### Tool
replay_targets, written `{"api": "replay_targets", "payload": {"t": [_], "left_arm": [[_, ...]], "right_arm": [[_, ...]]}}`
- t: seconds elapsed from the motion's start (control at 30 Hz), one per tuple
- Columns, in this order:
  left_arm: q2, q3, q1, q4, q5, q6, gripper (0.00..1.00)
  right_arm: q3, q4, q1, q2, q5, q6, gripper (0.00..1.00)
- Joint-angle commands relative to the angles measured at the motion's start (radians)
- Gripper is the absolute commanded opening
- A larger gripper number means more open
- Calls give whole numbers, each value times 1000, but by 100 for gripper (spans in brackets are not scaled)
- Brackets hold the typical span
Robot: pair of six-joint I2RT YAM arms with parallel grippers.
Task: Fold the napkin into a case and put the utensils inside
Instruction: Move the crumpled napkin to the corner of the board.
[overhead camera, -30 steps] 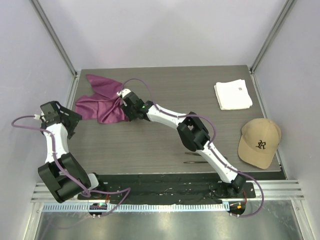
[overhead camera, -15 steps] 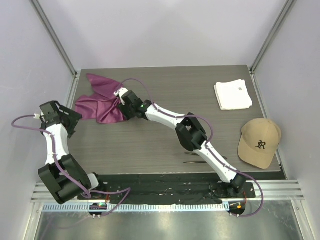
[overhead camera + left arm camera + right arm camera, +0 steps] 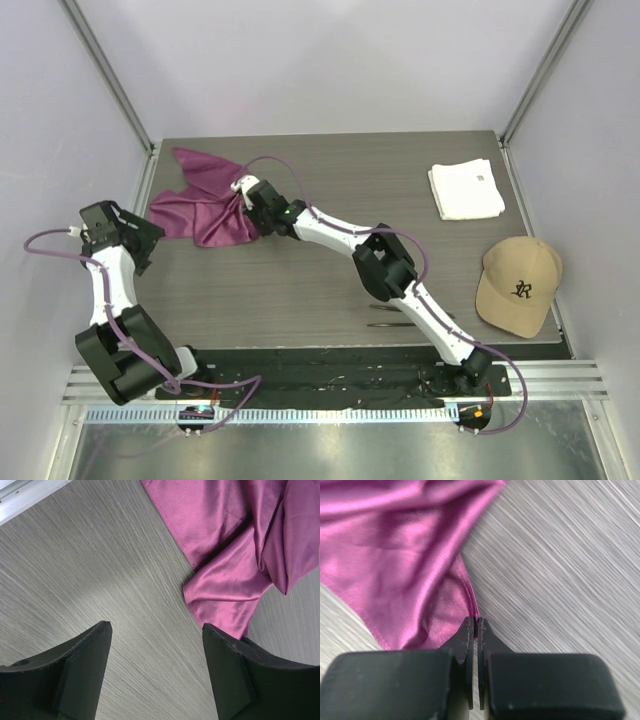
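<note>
The magenta napkin (image 3: 200, 200) lies crumpled and partly folded over itself at the table's far left. My right gripper (image 3: 245, 205) reaches across to the napkin's right edge. In the right wrist view the right gripper (image 3: 476, 622) is shut, pinching the hemmed edge of the napkin (image 3: 395, 555). My left gripper (image 3: 148, 243) hovers left of the cloth. Seen from the left wrist, the left gripper (image 3: 157, 626) is open over bare wood, with a corner of the napkin (image 3: 235, 540) just beyond its right finger. The utensils (image 3: 383, 324), two thin dark pieces, lie near the front, partly hidden under the right arm.
A folded white cloth (image 3: 466, 189) with a small tag lies at the back right. A tan cap (image 3: 518, 285) sits at the right edge. The right arm stretches diagonally over the table's middle. Metal frame posts and walls enclose the table.
The right gripper's jaws, apart earlier, have closed on the napkin's edge after edging slightly left. The left arm has not moved.
</note>
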Motion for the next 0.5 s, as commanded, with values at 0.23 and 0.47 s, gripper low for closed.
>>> {"api": "replay_targets", "payload": {"t": [0.23,0.47], "left_arm": [[255,137,-31,-21,-22,70,71],[384,169,-220,-75,-92,105,62]], "right_arm": [[-642,77,-143,-480,88,198,1],[-761,119,-178,-612,59,203,1]]}}
